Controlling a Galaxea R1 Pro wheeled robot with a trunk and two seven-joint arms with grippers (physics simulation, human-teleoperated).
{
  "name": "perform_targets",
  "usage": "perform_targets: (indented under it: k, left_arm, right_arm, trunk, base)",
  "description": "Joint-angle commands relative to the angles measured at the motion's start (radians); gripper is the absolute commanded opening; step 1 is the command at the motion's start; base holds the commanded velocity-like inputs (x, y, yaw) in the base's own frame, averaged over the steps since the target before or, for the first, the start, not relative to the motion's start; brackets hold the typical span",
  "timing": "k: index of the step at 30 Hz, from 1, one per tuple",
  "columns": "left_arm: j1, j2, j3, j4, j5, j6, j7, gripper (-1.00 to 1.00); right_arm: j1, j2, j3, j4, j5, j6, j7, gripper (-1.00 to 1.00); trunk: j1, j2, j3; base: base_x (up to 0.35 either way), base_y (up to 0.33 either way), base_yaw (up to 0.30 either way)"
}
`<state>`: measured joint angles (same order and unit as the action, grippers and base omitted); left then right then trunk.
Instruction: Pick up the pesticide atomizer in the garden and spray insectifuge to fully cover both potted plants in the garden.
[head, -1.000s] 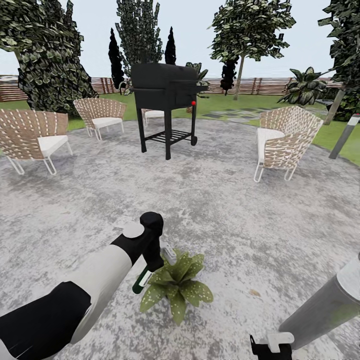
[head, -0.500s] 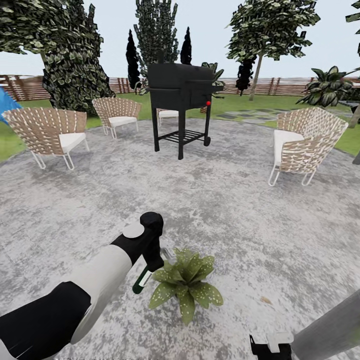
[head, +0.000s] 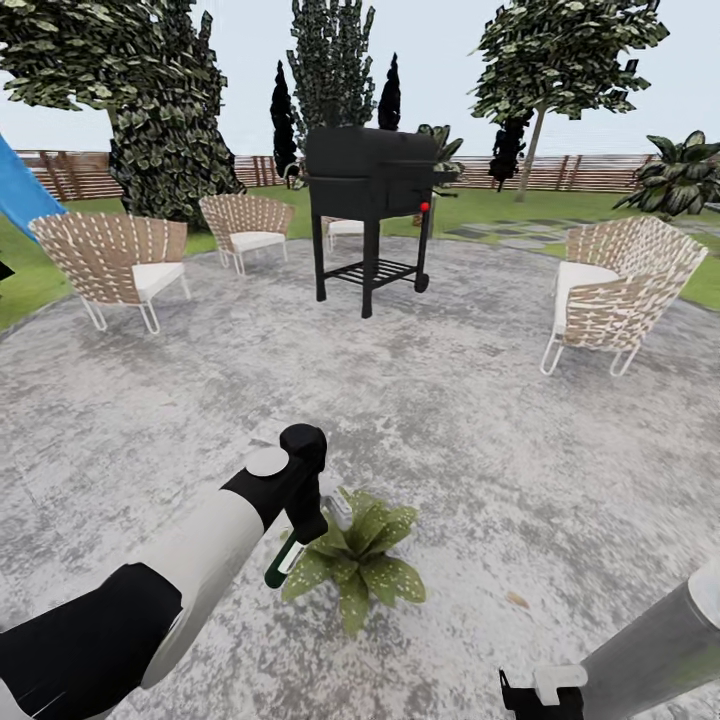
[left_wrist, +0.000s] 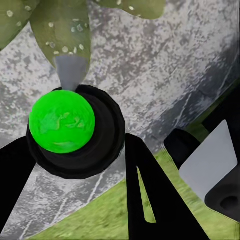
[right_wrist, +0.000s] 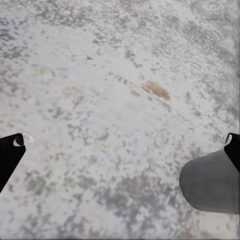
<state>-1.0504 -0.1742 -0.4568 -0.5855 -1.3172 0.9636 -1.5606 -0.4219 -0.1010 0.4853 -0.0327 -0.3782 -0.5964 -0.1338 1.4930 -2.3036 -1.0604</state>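
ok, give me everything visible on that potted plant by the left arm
The potted plant is a low rosette of pointed green leaves with pale speckles, spread flat over the grey paved patio. Its pot is hidden under the leaves. It sits just beyond the left tool, whose sprayer has a bright green cap and a grey nozzle pointing at a speckled leaf. No contact can be made out.

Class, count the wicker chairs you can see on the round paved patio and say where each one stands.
4. One wicker chair at far left, one left of the black grill, one partly hidden behind the grill, one at right. Others may sit outside the view.
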Motion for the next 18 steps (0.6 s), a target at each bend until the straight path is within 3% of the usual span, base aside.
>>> perform_targets:
  k: [1,18]
  left_arm:
    - [-0.001,0.000,-0.002,0.000,-0.010,0.010,-0.010,-1.00]
    - [0.000,0.000,-0.002,0.000,-0.011,0.010,-0.010,-1.00]
  right_arm:
    - [0.000,0.000,0.009,-0.001,-0.004,0.000,-0.006,1.00]
    - [0.000,0.000,0.009,-0.001,-0.004,0.000,-0.006,1.00]
  trunk:
    - [0.000,0.000,-0.001]
    - [0.000,0.000,-0.001]
  base:
    - [-0.141,-0.252,0.204]
    - [-0.253,-0.200,0.271]
